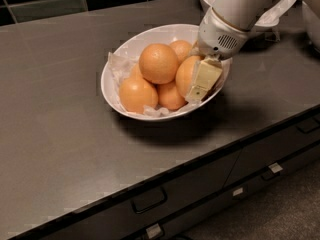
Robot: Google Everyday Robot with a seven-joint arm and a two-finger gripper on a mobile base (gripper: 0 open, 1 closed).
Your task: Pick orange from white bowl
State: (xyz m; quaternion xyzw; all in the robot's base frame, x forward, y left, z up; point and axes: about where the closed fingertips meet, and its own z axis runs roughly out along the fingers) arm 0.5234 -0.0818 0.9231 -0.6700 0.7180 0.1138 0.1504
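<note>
Tool [198, 85] sits in the white bowl [131, 45] against the orange [184, 75]. Can't tell if it's gripping, so a lift might roll it off.

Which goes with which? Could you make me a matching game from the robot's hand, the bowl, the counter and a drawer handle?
1. hand
2. bowl
3. counter
4. drawer handle

A. dark grey, flat
B. white, lined with crumpled paper
C. below the counter's front edge
D. at the bowl's right side, against an orange

Pairs: 1-D, 2-B, 3-A, 4-C
</note>
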